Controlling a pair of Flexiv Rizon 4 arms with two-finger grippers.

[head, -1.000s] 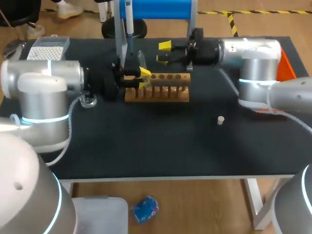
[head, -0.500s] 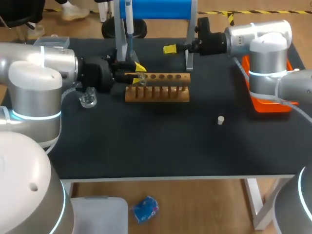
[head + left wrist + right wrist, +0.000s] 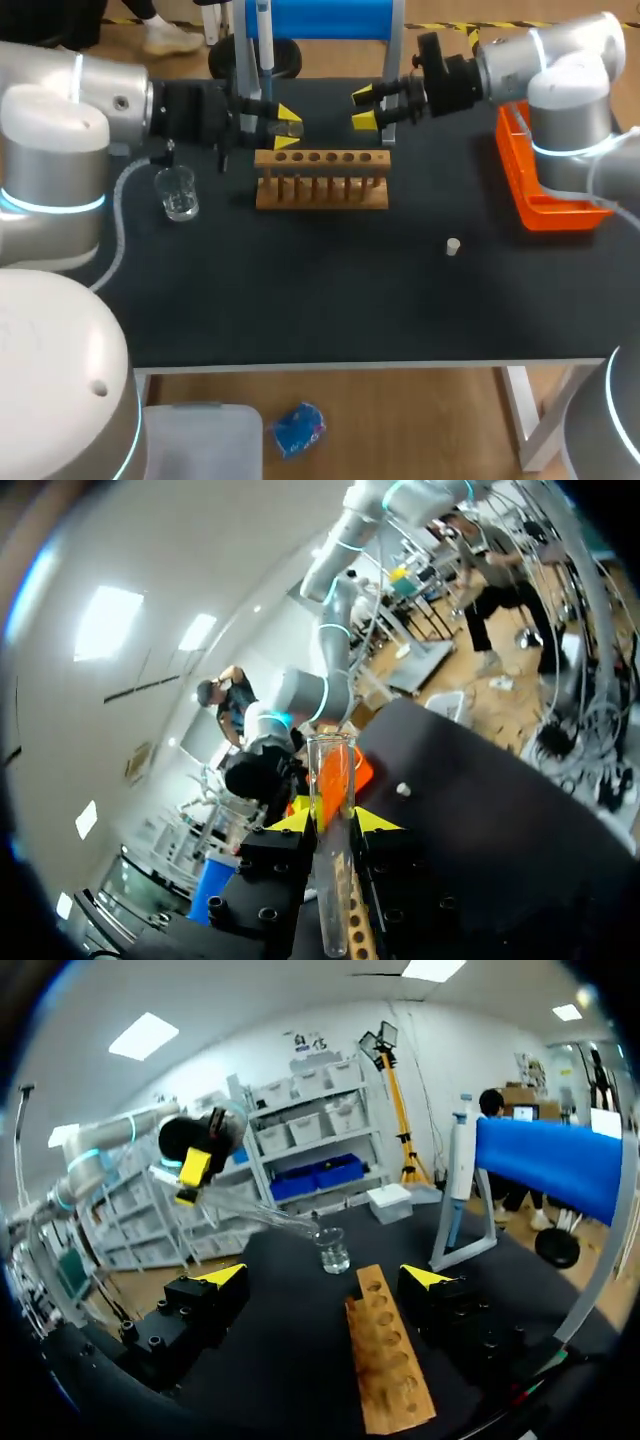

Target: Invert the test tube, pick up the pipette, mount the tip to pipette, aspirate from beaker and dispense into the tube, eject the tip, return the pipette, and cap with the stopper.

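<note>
My left gripper (image 3: 286,122) hangs just behind the left end of the wooden rack (image 3: 322,180), shut on a clear test tube (image 3: 330,830). The tube's open mouth points out past the fingertips. In the right wrist view the left gripper (image 3: 193,1171) holds the tube (image 3: 270,1218) tilted above the table. My right gripper (image 3: 367,109) stands open and empty behind the rack's right end, with the rack (image 3: 388,1360) ahead of it. The pipette (image 3: 263,40) hangs on its blue stand. A glass beaker (image 3: 178,195) stands left of the rack. The small white stopper (image 3: 453,246) lies right of the middle.
An orange tray (image 3: 545,205) sits at the table's right edge under my right arm. The stand's metal legs (image 3: 388,75) rise right behind the rack, one behind each gripper. The beaker (image 3: 332,1250) stands beyond the rack's far end in the right wrist view.
My left gripper has risen from the rack's left end with the tube, its arm swinging up. My right arm has pulled back to the right, uncovering the orange tray.
</note>
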